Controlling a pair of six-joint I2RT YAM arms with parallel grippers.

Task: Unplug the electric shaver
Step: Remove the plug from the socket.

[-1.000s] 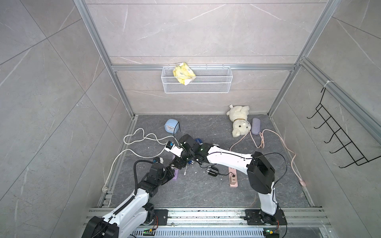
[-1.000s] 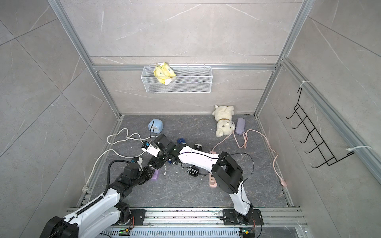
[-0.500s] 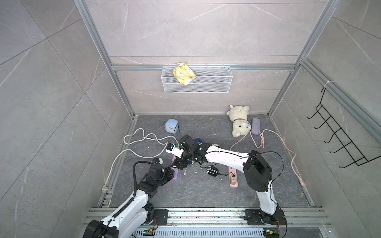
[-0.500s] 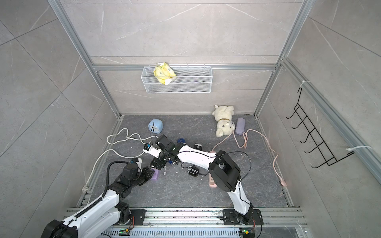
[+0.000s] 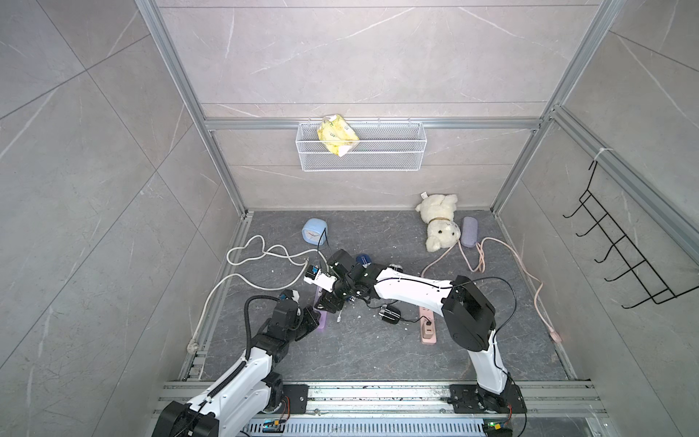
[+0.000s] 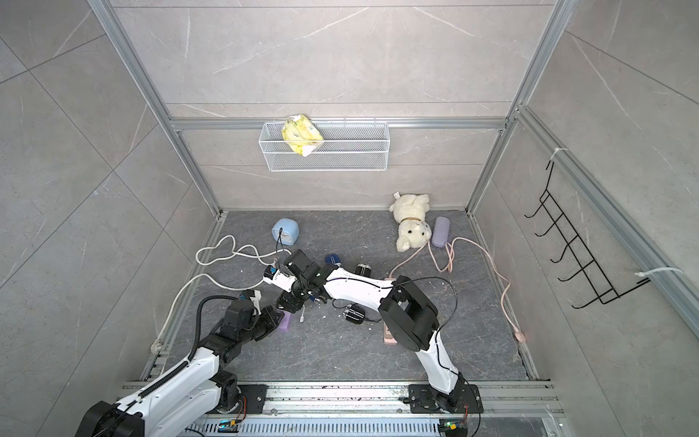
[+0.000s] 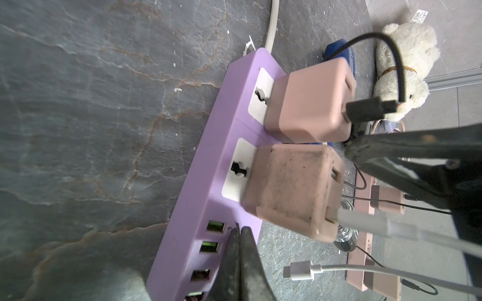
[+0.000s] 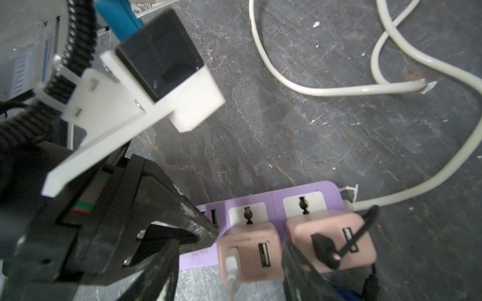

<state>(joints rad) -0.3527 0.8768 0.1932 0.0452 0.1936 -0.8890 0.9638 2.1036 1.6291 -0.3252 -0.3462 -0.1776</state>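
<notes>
Electric shaver point(image 5: 363, 259), seemingly the dark blue device, lies on the floor point(image 5: 340, 352) just beside the right arm's wrist, near a purple power strip point(image 7: 208, 161).
A black cable point(image 7: 399, 60) arcs from near it to a pink adapter point(image 7: 307, 101) plugged into the strip; a second, grimier adapter point(image 7: 289, 190) carries a white cable point(image 7: 391, 229). The left gripper point(image 7: 238, 232), jaws pressed together on nothing, rests its tips on the strip by the USB ports. The right gripper point(image 8: 230, 245) hangs partly open astride the grimier adapter, with a gap at one finger.
</notes>
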